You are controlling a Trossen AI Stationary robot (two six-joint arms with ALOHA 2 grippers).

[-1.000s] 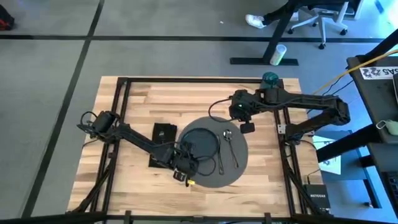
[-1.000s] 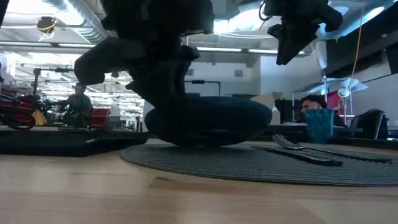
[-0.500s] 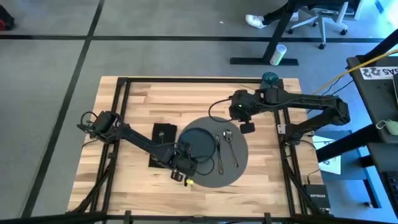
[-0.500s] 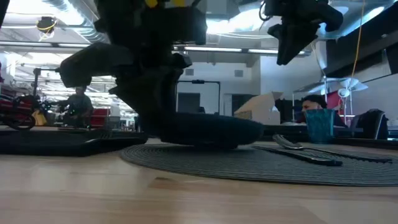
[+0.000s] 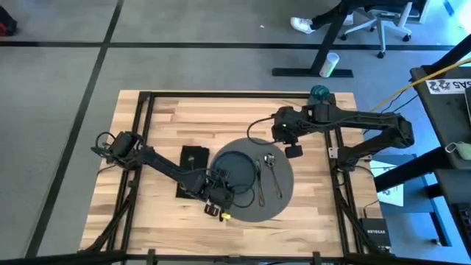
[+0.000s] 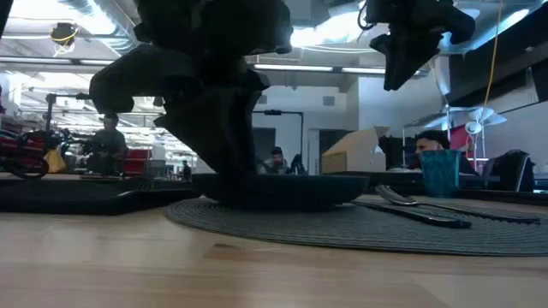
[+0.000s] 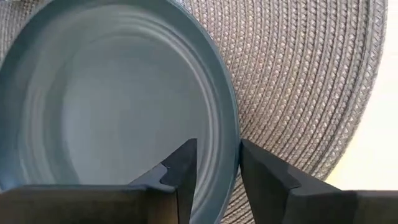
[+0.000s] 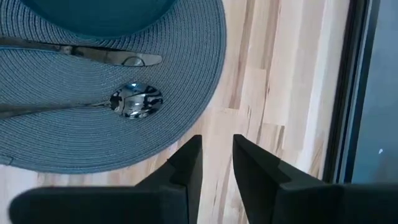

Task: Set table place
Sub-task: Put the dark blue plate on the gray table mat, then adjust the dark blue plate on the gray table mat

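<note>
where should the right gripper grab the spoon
By the handle, near its middle, coming straight down with the fingers across its width. The spoon lies flat on the placemat, its bowl pointing toward the right gripper, and the knife lies close beside it toward the plate, so keep the fingers narrow.

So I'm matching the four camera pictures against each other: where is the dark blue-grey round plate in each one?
High view: the dark blue-grey round plate lies on the round grey woven placemat, left of its middle.
Low view: plate centre, behind the left arm.
Left wrist view: plate fills the picture, its rim between the left gripper fingers.
Right wrist view: plate at the upper edge.
Shared landmark: the placemat.
</note>
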